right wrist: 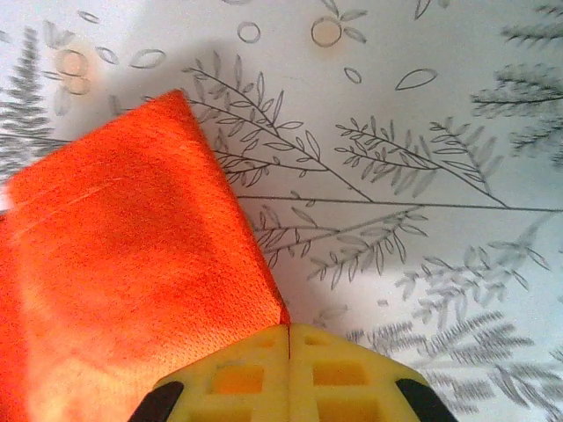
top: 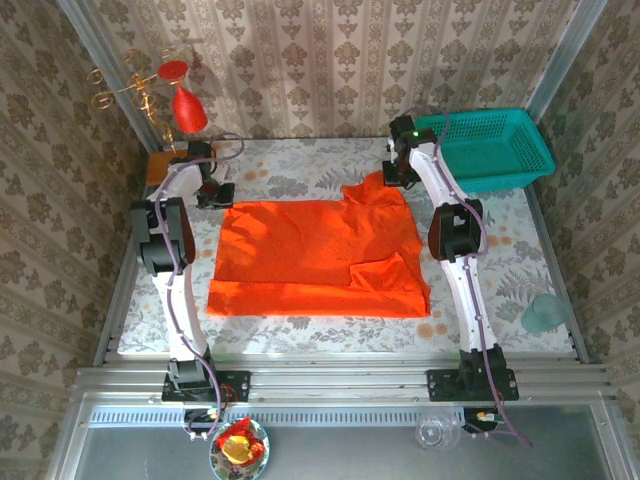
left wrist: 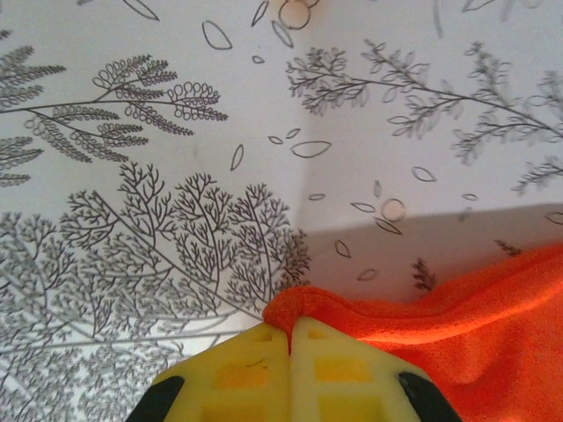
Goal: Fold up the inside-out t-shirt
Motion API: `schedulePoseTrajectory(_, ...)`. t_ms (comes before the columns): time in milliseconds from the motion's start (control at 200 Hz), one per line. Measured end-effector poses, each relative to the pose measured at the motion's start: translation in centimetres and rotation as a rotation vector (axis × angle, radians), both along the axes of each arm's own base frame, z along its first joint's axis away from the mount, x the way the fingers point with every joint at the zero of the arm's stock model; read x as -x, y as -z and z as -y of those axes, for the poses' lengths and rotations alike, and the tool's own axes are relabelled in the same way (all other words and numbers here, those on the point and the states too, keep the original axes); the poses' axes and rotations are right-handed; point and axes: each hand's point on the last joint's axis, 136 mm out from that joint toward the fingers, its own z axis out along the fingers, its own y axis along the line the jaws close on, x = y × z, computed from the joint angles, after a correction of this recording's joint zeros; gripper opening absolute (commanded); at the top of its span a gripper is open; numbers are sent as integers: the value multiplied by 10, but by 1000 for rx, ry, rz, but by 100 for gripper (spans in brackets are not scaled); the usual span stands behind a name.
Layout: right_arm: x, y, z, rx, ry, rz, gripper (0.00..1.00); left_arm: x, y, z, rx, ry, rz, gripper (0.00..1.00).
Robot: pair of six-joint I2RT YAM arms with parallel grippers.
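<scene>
Orange-red t-shirt (top: 300, 255) spread flat in the middle of the leafy table cover (top: 300, 335). Far left corner pinched tight by the left gripper (left wrist: 289, 338), far right corner by the right gripper (right wrist: 288, 332), jaws closed on cloth. Held so, likely to lift the far edge and fold it nearer.

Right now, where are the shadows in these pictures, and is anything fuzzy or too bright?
Left wrist view: a grey shadow band lies across the tablecloth just above the t-shirt; the leaf print is sharp. Right wrist view: the t-shirt's left edge looks smeared and its lower part glows pale. Top external view: bright light, the t-shirt very vivid.
</scene>
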Motion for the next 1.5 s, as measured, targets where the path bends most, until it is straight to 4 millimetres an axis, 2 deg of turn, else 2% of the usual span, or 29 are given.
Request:
schedulePoseTrajectory(200,19,-62,-1,-37,9,52,0,2,-32,5,41,-20,77,0)
schedulePoseTrajectory(325,34,-82,0,-47,15,57,0,9,-41,7,86,-40,95,0)
schedulePoseTrajectory(625,92,-65,9,-41,60,-72,0,39,-47,-9,212,-150,75,0)
schedulePoseTrajectory(890,144,-79,11,-89,106,-72,0,66,-64,-6,240,-171,99,0)
schedulePoseTrajectory(1035,171,-80,13,-115,130,-73,0,90,-60,-4,251,-211,81,0)
schedulePoseTrajectory(1265,213,-65,13,-142,166,-108,0,121,-58,-6,247,-268,74,0)
schedulePoseTrajectory(1500,242,-48,10,-149,187,-141,0,150,-44,-9,239,-323,48,0)
